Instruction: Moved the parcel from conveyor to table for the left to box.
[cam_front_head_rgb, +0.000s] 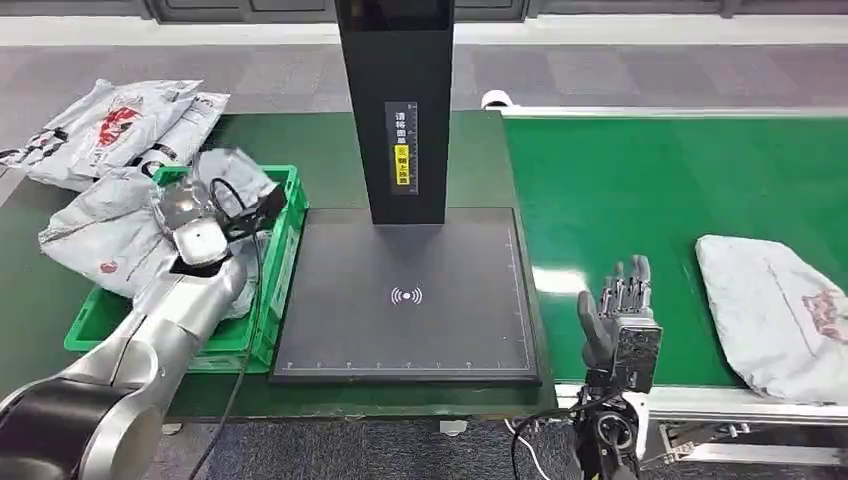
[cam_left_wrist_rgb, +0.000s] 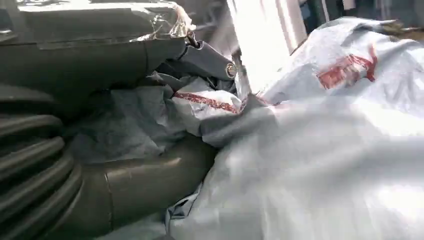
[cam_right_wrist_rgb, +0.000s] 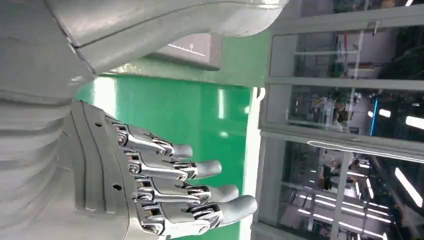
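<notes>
**Left hand on a parcel over the crate; right hand bare by the conveyor**

At the bench's (cam_front_head_rgb: 330, 135) far left corner lies a loose heap of grey parcels (cam_front_head_rgb: 110, 125). Just inside of them, a green crate (cam_front_head_rgb: 285, 245) sits along the bench's left edge, with grey bags bulging out of it. The left hand (cam_front_head_rgb: 205, 225) is over this crate, and in its wrist view the thumb and darker fingers (cam_left_wrist_rgb: 202, 57) are pressed around crumpled grey plastic with red print: it grips a held parcel (cam_left_wrist_rgb: 320, 150) there.

In the middle of the bench sits a black scanning plate (cam_front_head_rgb: 405, 295), touching the crate's right wall, with a black column (cam_front_head_rgb: 395, 100) rising from its far edge.

To the right, the green conveyor (cam_front_head_rgb: 640, 190) butts against the bench's right edge. The right hand (cam_front_head_rgb: 620, 310) stands upright at the conveyor's near edge, fingers (cam_right_wrist_rgb: 200, 192) straight, slightly apart, holding nothing. Another grey parcel (cam_front_head_rgb: 780, 310) rests on the belt, well apart from that hand, near the conveyor's near right corner.
</notes>
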